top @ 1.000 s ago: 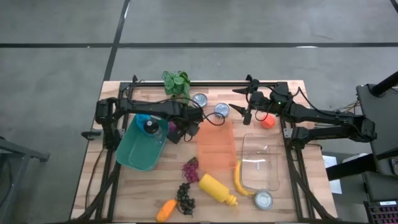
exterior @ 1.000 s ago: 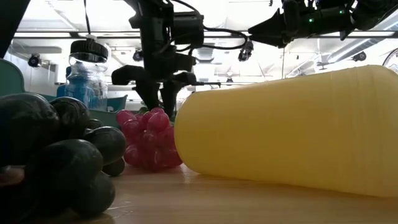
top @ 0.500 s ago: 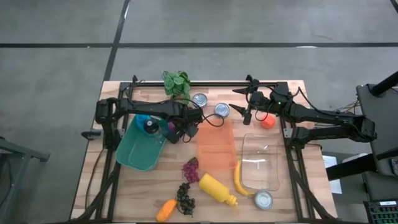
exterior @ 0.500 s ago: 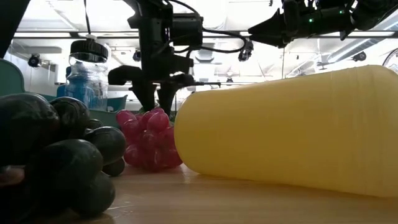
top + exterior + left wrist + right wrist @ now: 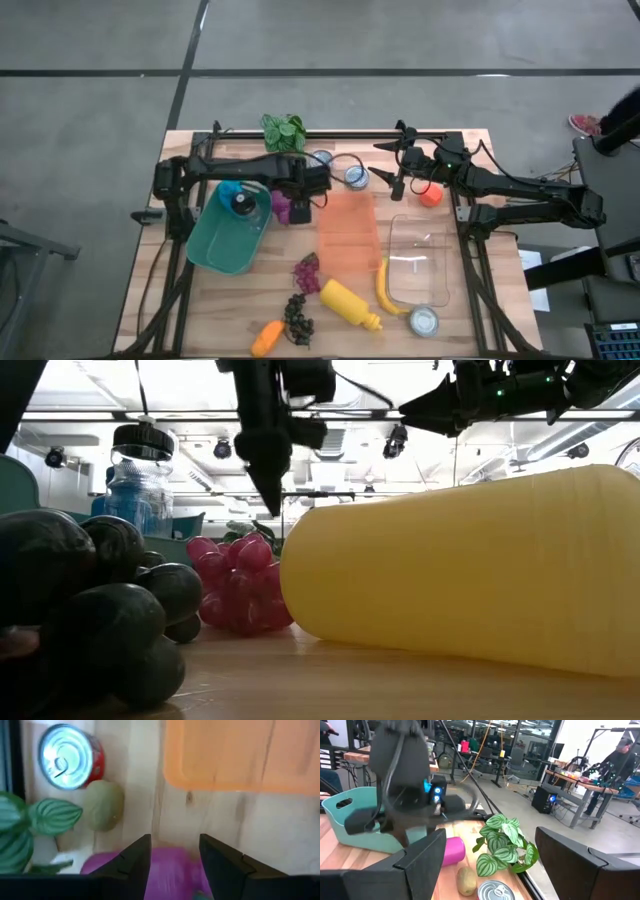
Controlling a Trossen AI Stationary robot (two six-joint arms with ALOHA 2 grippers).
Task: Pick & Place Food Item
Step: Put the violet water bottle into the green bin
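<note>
one pink thing (image 5: 282,208) is lying on the table right under your left gripper (image 5: 300,207), whose fingers are part open well above it. your right gripper (image 5: 392,172) is waiting open, farther away.

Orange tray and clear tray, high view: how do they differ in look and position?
The orange tray is tinted and translucent; the clear tray is colourless, with the wood showing through. The orange tray lies nearer the table's middle, below the left gripper; the clear tray sits toward the right arm's side, a banana against its edge. Both look like shallow rectangular containers, neither holding food.
</note>
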